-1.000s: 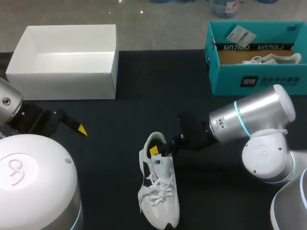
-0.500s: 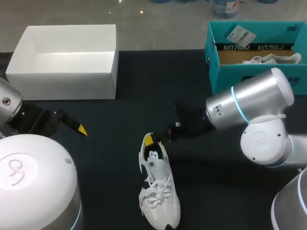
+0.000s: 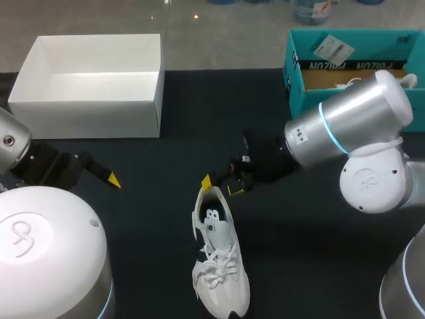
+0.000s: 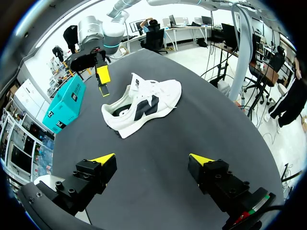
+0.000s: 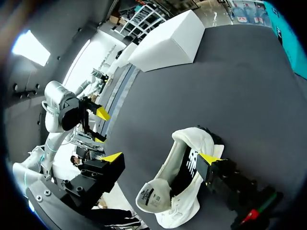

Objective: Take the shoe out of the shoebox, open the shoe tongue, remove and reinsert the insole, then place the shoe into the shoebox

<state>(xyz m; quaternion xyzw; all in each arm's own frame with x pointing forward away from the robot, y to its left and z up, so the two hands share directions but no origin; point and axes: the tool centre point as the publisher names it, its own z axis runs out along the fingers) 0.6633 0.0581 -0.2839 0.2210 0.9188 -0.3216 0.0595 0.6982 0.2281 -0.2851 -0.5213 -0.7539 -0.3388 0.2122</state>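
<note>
Just under the right claw (image 3: pixel 220 186) lies the shoe (image 3: pixel 219 266) — a white, matt upper that looks like cloth with smoother panels, a black inlay and woven laces. The table (image 3: pixel 159 212) beneath the claw is dark and matt. The claw's fingers are matt black with plain yellow plastic-looking tips. Behind it, the arm (image 3: pixel 352 126) is satin silvery metal with a glossy white joint cap. Well beyond the claw, the white box (image 3: pixel 86 116) is smooth matt card; the teal shoebox (image 3: pixel 295 86) is card too — raw brown inside.
</note>
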